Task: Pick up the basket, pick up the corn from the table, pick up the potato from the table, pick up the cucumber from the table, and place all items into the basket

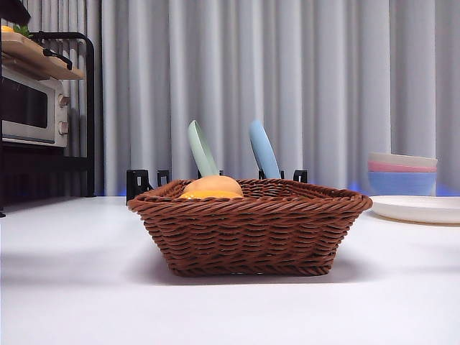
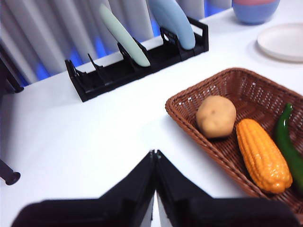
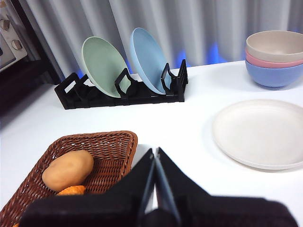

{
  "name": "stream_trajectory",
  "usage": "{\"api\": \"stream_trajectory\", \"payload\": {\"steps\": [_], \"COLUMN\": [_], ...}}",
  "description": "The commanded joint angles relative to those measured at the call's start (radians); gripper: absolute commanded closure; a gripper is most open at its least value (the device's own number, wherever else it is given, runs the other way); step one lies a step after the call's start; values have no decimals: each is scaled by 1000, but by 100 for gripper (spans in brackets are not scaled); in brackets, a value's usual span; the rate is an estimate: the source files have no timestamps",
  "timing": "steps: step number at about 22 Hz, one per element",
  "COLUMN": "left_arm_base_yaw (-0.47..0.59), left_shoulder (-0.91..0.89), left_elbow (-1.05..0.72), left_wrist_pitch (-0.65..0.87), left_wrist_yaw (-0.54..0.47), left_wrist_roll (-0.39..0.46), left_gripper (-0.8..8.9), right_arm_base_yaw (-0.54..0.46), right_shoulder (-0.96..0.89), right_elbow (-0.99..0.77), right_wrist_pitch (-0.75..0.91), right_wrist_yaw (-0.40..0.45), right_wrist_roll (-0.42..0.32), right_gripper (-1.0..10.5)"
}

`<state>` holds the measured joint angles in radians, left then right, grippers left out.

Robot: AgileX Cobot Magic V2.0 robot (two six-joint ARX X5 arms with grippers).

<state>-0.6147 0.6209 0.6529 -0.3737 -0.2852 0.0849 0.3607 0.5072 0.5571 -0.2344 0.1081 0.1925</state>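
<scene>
Already basket [image 1: 250, 226] sits mid-desk [image 2: 85, 137], holding potato [image 2: 216, 117], corn [image 2: 263, 154], cucumber [image 2: 289, 146]. Left gripper [image 2: 155, 158] closing, right gripper [image 3: 155, 156] fingers clenched, empty, above desk. Judgement: loading done; keep arms clear, don't nudge rim.

The basket [image 1: 251, 226] sat open from above on the surface [image 1: 72, 287], with bare room on both sides. Behind it stood a dish rack [image 3: 123, 92]; a plate [image 3: 260, 132] and bowls [image 3: 274, 56] lay well apart.
</scene>
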Motion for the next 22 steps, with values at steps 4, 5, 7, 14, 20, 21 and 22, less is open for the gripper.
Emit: {"api": "stream_trajectory", "payload": {"steps": [4,5,7,14,20,21,22], "left_arm_base_yaw": [2,5,35,281,483,505,525], "left_shoulder": [7,-2,-48,-262,-443,-464,-481], "left_elbow": [-11,-22,-62,-336,-542,-565,-585], "left_wrist_pitch": [-43,-40,-15,289,388,386,383], "left_wrist_yaw": [-26,-27,-26,143,250,259,269], "left_wrist_roll": [95,94,97,95,60,51,44], "left_gripper": [817,817,817,817,817,817,817], "right_arm_base_yaw": [0,0,0,0,0,0,0], "right_shoulder": [-1,-1,-1,3,3,3,3], "right_elbow": [0,0,0,0,0,0,0], "right_wrist_pitch": [-2,-2,-4,-13,-14,-14,-14], "right_wrist_yaw": [4,5,3,3,3,3,3], "right_wrist_roll": [11,11,11,11,11,11,11], "right_gripper": [963,963,963,963,963,963,963]}}
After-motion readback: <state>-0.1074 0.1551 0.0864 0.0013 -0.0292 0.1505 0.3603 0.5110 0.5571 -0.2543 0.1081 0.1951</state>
